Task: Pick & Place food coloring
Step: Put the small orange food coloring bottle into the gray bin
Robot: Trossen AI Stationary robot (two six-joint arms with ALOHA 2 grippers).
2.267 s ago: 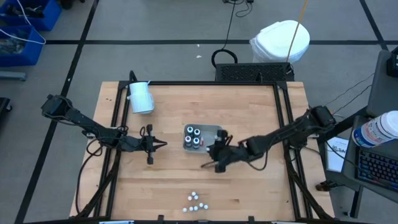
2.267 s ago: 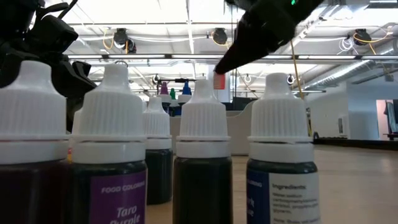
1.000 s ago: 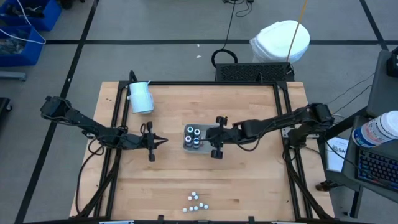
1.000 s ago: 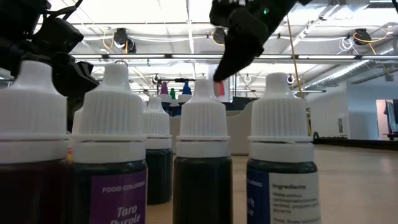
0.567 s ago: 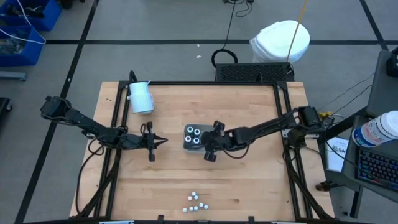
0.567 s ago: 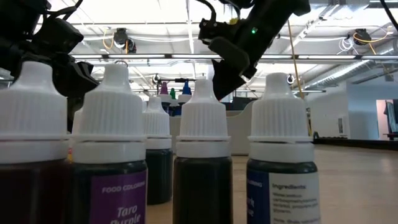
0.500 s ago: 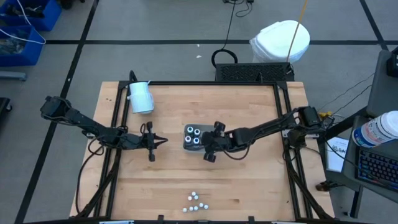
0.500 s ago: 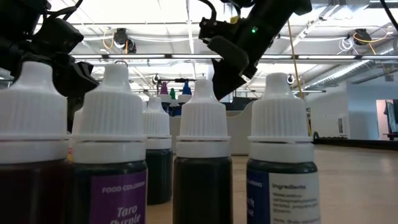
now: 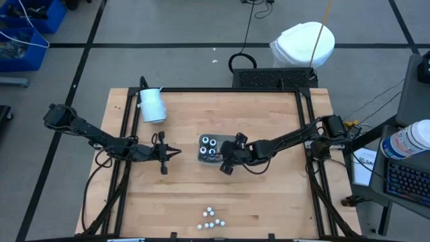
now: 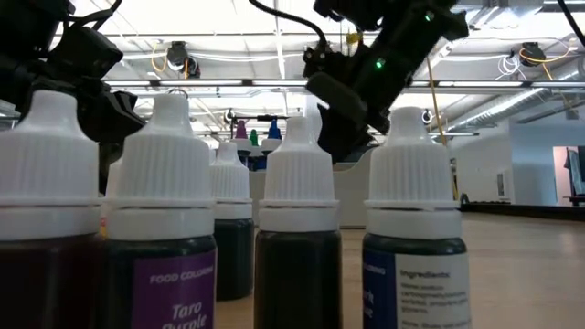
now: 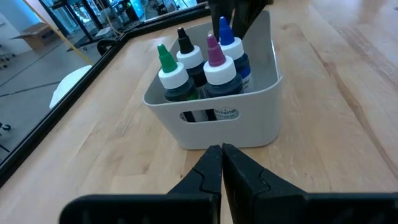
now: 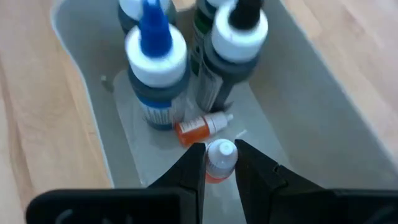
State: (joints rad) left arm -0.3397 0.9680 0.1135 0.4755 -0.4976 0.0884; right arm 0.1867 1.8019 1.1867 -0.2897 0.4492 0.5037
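A pale grey tray at the table's middle holds several dark food coloring bottles with white caps and coloured tips. A small orange bottle lies on its side on the tray floor. My right gripper reaches slanting down into the tray's open half, shut on another small orange bottle with a white cap. My left gripper waits shut to the left of the tray. Several loose white-capped bottles stand near the front edge and fill the low view. My right gripper pinches the small orange bottle between its two fingers, which sit on either side of its white cap. The fingers slant down from the table's right side into the tray. The orange body shows farther back between them. Whether the bottle touches the tray floor I cannot tell.
A white cylinder lies at the far left of the table. The tray's walls close in on my right gripper, and the upright bottles stand just beyond its fingertips.
My right gripper has gone down and a little toward the table's far edge, into the tray's open half, and its wrist has rolled. It stays shut on the small orange bottle. The left arm has kept still.
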